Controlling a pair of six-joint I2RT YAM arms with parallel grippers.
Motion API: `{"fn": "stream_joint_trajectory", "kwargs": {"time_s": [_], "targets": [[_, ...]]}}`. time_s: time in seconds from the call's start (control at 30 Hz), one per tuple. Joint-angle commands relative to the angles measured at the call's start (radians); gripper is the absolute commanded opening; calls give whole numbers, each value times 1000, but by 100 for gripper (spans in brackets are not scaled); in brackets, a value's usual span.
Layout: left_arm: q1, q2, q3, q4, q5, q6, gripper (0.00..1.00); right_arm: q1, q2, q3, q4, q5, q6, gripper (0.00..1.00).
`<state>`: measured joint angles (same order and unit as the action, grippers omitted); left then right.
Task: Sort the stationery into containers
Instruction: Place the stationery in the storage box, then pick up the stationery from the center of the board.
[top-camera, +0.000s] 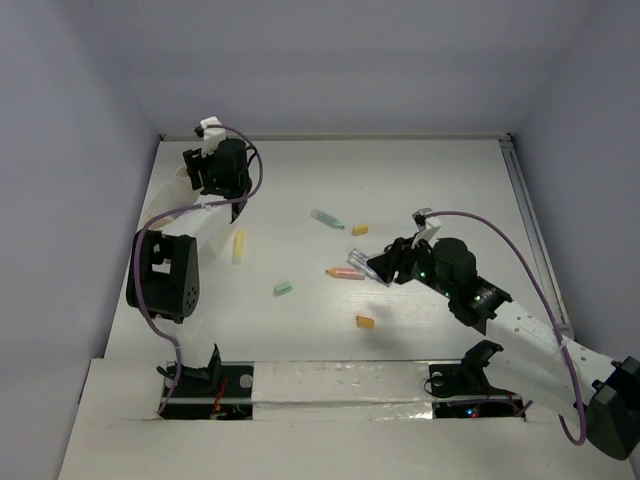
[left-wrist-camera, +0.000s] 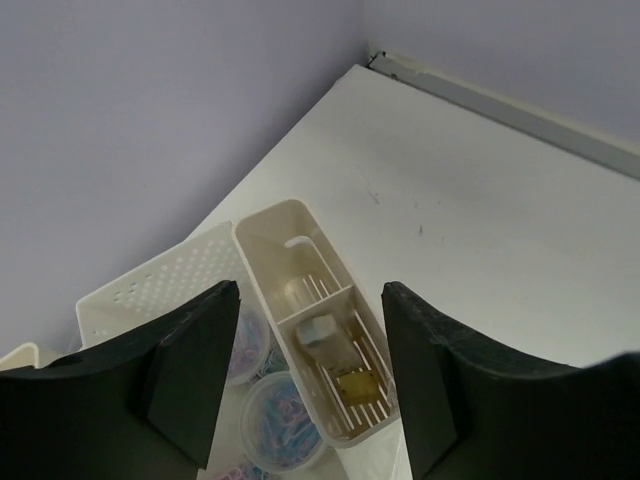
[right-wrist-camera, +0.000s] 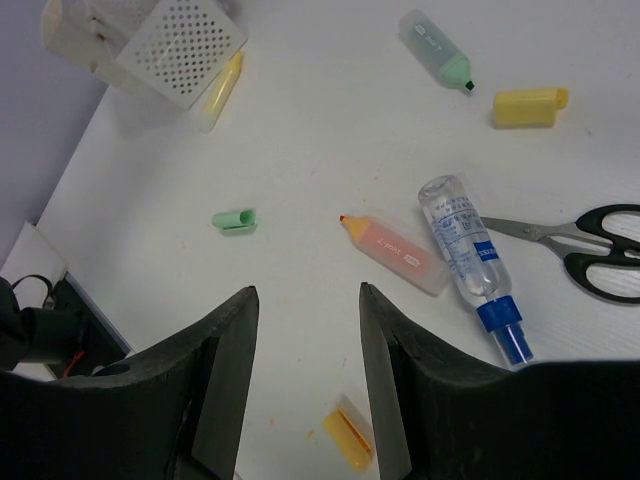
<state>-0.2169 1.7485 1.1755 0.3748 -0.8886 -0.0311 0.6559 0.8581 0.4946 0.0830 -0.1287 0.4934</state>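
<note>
Left hand (left-wrist-camera: 310, 290) hangs open and empty over the divided bin (left-wrist-camera: 258, 255). A yellowish eraser (left-wrist-camera: 357, 385) lies in the bin's near compartment. If I dip lower, a finger could catch the bin wall and shove it into the round jars (left-wrist-camera: 283, 420) just beside.

Right hand (right-wrist-camera: 307, 292) is open and empty too, above the tabletop (right-wrist-camera: 300, 150), by the blue-capped bottle and the orange-pink marker (right-wrist-camera: 400, 250). The marker lies against the blue-capped bottle (right-wrist-camera: 468, 255), with the scissors (right-wrist-camera: 590, 240) near. I judge a sloppy grab would drag both.

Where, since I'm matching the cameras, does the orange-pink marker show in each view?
Top external: orange-pink marker, mid-table, slightly right of centre.
Left wrist: not in it.
Right wrist: marker at centre, beside the blue-capped bottle.
Shared landmark: small green piece, left of the marker in both those views.
</note>
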Motion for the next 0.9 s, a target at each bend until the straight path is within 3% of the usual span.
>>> {"fn": "stream_joint_trajectory", "kwargs": {"time_s": [0.0, 0.23, 0.47, 0.57, 0.77, 0.83, 0.87], "targets": [[-7, -89, 19, 19, 0, -15, 58, 7, 2, 1, 61, -8, -7, 51], [-64, -167, 117, -88, 94, -78, 58, 7, 7, 2, 52, 18, -12, 51], [-196, -234, 309, -373, 327, -182, 57, 7, 33, 25, -20, 95, -32, 45], [-254, -302, 294, -457, 440, -211, 57, 7, 51, 35, -45, 121, -32, 44], [-283, -478, 116, -493, 678, -294, 58, 7, 111, 59, -115, 173, -24, 44], [-283, -530, 49, -501, 760, -306, 58, -2, 136, 70, -143, 201, -19, 49], [-283, -544, 5, -505, 787, -309, 59, -2, 143, 71, -170, 213, -16, 56]]}}
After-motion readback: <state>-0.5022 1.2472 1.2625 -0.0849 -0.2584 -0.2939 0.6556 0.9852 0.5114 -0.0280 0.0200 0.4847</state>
